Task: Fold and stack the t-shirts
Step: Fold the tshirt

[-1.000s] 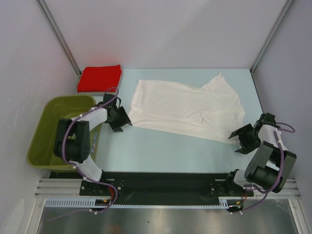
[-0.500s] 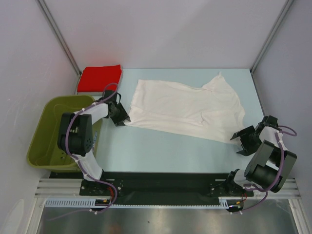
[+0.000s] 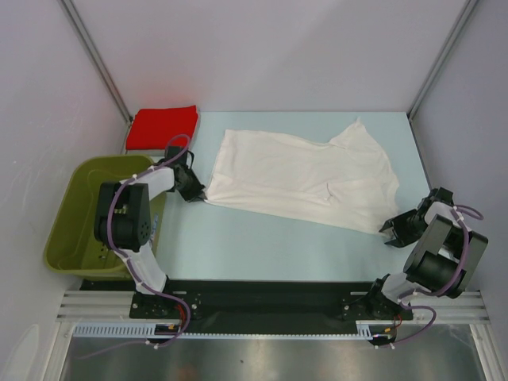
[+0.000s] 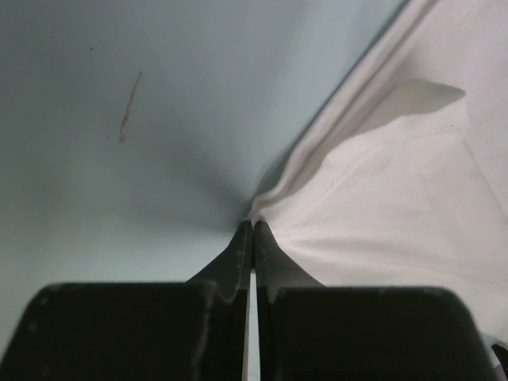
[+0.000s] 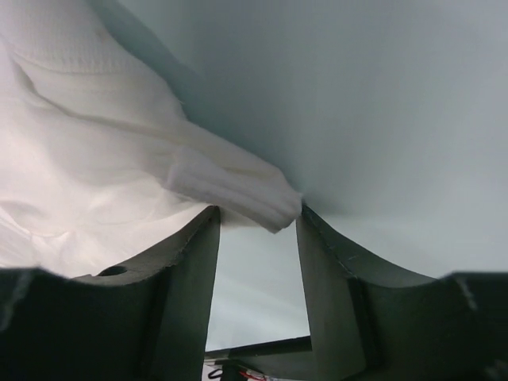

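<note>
White t-shirt [image 3: 302,178] lies spread flat right of the olive basket [image 3: 103,163], and the red t-shirt [image 3: 163,125] sits folded behind it. The cloth is soft, light and limp, so take it by the corners. Your left gripper [image 4: 252,228] is pinched tight on the corner nearest the basket. Your right gripper [image 5: 258,216] has its jaws apart astride the farthest hem corner. No writing is readable.

White shirt [image 3: 302,178]: plain off-white, creamier in top view; hem stitched in same white. Red shirt [image 3: 163,125]: solid bright red. Basket [image 3: 71,230]: olive green. Table [image 3: 262,238]: pale blue-grey, w/ a thin brown streak [image 4: 128,107] seen in L wrist view. L gripper [image 3: 200,194] & R gripper [image 3: 390,230]: fingers seen black. Arms [image 3: 123,222]: black w/ white sections; cables [image 3: 179,140] purple. Walls [image 3: 262,55]: pale grey-lilac. Rail [image 3: 270,298]: black. Strip [image 3: 262,357] at near edge: dull silver.
</note>
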`<action>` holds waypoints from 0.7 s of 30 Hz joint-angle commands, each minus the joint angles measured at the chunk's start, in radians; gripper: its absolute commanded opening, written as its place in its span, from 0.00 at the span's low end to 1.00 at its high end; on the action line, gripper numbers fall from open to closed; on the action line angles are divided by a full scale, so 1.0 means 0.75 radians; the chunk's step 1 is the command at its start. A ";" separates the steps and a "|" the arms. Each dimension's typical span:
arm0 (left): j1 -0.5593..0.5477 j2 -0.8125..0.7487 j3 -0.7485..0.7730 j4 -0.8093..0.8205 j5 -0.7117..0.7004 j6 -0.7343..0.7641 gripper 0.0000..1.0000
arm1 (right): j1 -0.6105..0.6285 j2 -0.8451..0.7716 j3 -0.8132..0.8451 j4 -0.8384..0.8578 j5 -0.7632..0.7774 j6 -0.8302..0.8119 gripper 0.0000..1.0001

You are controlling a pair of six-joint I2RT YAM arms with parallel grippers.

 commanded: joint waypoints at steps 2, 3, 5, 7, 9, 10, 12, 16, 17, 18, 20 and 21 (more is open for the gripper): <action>0.009 -0.040 -0.059 -0.008 -0.011 0.060 0.00 | -0.003 0.017 0.031 0.036 0.068 -0.023 0.43; 0.009 -0.052 -0.067 -0.008 -0.015 0.062 0.00 | -0.003 0.015 0.031 0.033 0.097 -0.034 0.42; 0.009 -0.085 -0.095 -0.006 -0.013 0.067 0.00 | -0.003 0.017 0.031 0.021 0.127 -0.068 0.34; 0.009 -0.106 -0.122 -0.008 -0.015 0.071 0.00 | -0.003 0.021 0.043 -0.003 0.182 -0.091 0.22; 0.009 -0.146 -0.142 -0.010 -0.015 0.075 0.00 | 0.005 0.015 0.067 -0.040 0.278 -0.119 0.04; 0.009 -0.163 -0.165 -0.010 -0.019 0.085 0.00 | 0.017 0.007 0.073 -0.075 0.299 -0.120 0.00; 0.011 -0.210 -0.197 -0.014 -0.037 0.095 0.00 | 0.040 -0.030 0.084 -0.097 0.375 -0.091 0.00; 0.011 -0.294 -0.269 -0.031 -0.050 0.093 0.00 | 0.074 -0.094 0.090 -0.175 0.495 -0.005 0.00; 0.011 -0.320 -0.288 -0.035 -0.052 0.091 0.00 | 0.074 -0.100 0.098 -0.201 0.530 0.013 0.00; 0.011 -0.341 -0.304 -0.041 -0.052 0.089 0.00 | 0.078 -0.100 0.106 -0.232 0.605 0.036 0.00; 0.011 -0.408 -0.363 -0.051 -0.056 0.075 0.01 | 0.079 -0.096 0.133 -0.296 0.633 0.064 0.00; 0.011 -0.431 -0.386 -0.063 -0.056 0.061 0.00 | 0.083 -0.100 0.141 -0.310 0.649 0.071 0.00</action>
